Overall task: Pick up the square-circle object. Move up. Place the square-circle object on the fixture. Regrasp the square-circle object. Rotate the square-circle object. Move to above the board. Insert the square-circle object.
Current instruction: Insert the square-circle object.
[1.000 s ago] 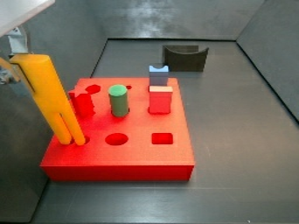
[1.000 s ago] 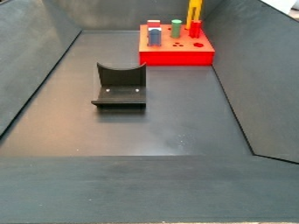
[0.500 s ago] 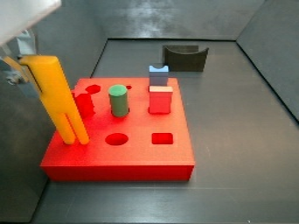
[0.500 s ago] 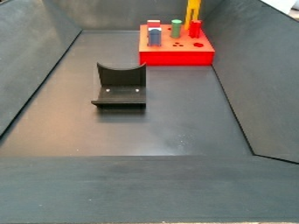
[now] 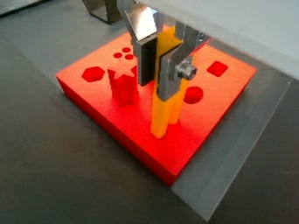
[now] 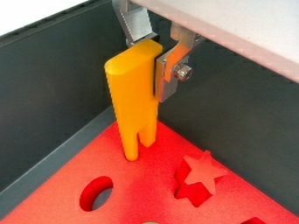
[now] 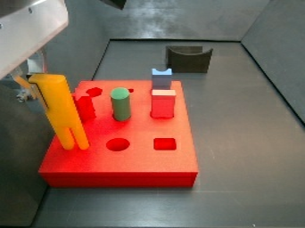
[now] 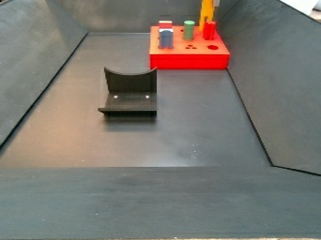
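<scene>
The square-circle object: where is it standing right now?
The square-circle object stands upright on the board at a corner, beside the red star peg, between the gripper fingers.

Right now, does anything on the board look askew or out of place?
Nothing stands out. The gripper holds the square-circle object upright at the board corner; the green cylinder stands straight.

The claw [image 6: 156, 54] is cut off above its fingers [image 6: 176, 63]

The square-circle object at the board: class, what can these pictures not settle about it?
- Square-circle object: its foot's hole never fully shows, hidden by the foot itself in both wrist views.
- Gripper: pad contact unclear; the rod's top covers it.
- Board: too small in a side view for seating depth.
</scene>
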